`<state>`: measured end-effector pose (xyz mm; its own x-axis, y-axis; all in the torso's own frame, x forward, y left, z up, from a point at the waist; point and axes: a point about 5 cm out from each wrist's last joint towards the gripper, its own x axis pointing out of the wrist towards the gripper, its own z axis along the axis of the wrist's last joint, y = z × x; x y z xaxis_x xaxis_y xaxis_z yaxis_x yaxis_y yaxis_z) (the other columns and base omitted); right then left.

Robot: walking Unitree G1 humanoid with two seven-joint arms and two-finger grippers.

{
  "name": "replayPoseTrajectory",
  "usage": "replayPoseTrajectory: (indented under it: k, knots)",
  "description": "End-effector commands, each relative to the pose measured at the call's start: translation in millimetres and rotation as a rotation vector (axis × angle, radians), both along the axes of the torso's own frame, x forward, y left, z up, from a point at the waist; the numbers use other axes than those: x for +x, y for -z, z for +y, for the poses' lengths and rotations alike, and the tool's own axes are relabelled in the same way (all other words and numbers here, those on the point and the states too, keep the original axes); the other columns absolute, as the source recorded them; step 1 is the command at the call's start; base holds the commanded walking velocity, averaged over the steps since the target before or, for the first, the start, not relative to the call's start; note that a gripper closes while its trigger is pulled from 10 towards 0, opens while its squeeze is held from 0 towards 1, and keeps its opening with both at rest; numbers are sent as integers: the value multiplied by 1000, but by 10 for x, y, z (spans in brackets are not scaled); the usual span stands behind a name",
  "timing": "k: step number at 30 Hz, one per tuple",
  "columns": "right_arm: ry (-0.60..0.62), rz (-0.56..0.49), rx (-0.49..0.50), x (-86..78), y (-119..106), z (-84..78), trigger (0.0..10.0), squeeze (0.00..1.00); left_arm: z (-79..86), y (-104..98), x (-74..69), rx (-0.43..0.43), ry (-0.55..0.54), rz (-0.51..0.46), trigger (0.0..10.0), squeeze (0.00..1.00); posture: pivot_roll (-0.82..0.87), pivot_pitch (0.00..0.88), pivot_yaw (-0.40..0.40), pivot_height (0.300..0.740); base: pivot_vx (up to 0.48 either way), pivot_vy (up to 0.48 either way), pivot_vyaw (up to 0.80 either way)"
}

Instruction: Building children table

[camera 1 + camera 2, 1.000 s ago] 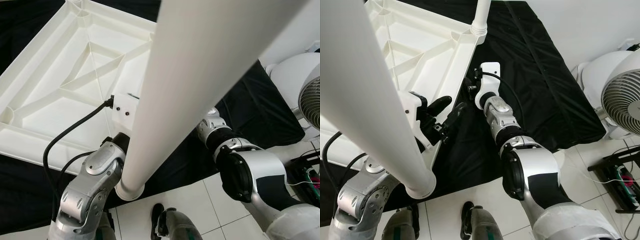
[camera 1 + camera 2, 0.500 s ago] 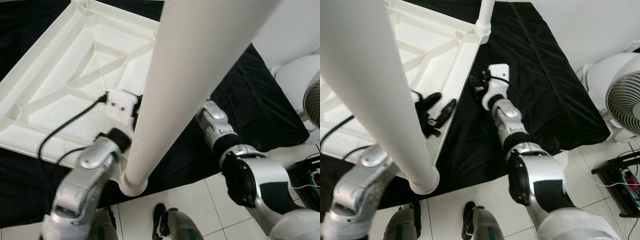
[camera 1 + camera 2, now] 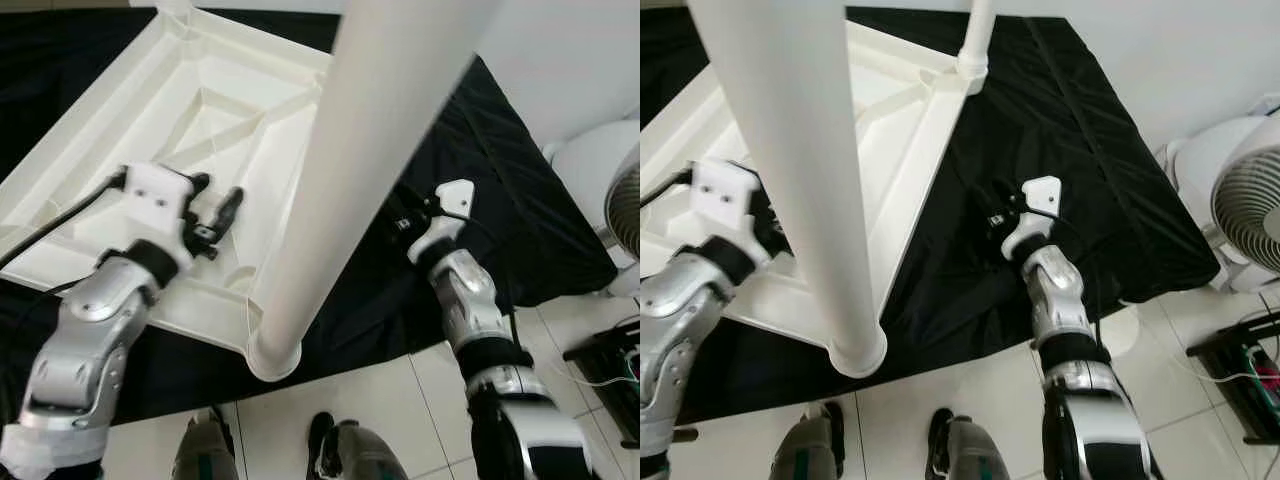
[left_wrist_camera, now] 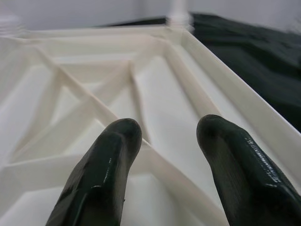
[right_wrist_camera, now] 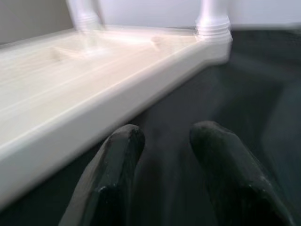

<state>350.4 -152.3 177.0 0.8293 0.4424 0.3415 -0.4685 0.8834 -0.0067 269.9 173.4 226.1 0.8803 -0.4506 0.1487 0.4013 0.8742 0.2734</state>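
Closest to us, low in the frame, were white floor tiles (image 3: 970,385) and the tips of our own feet (image 3: 960,445). Just above them a big white table leg (image 3: 340,200) stood up toward our head. It was a smooth, round plastic tube, and it sat in the near corner of the tabletop (image 3: 120,150).

The tabletop lay upside down on a black cloth (image 3: 1060,130) spread over a table. We think it lay that way so the legs could go in from above, and the soft cloth kept the plastic from getting scratched. The underside was hard white plastic with a raised rim and thin ribs that crossed like a web.

At the left of the frame, our left gripper (image 3: 215,215) hung over the ribbed underside near that leg. Its fingers (image 4: 101,174) were spread apart and held nothing. They were black, rounded and shiny.

At the middle right of the frame, our right gripper (image 3: 998,222) hung low over the black cloth, beside the long edge of the tabletop but not touching it. Its fingers (image 5: 113,179) were also apart and empty.

Farther off, at the top of the frame, a second leg (image 3: 978,35) stood in the far corner. A white fan (image 3: 1245,205) sat at the right edge.

We guessed all the legs were already in.
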Motion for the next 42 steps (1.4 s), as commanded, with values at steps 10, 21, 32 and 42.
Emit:
replayPoseTrajectory:
  k: [10,21,32,42]
  knots:
    - [-32,-35,7,-210,-162,-175,10000,0,338,181,-207,226,207,130,10000,0,160,165,-90,740,0,0,0]
    - [-54,-10,-45,-270,-217,-229,10000,0,453,195,-341,393,351,193,10000,0,178,152,-97,740,0,0,0]
    - [-55,-6,-57,-282,-275,-236,10000,0,437,354,-318,567,413,209,10000,0,170,147,-89,740,0,0,0]
    - [-52,-17,-42,-354,-344,-211,10000,0,305,455,-75,592,368,170,10000,0,144,166,-68,740,0,0,0]
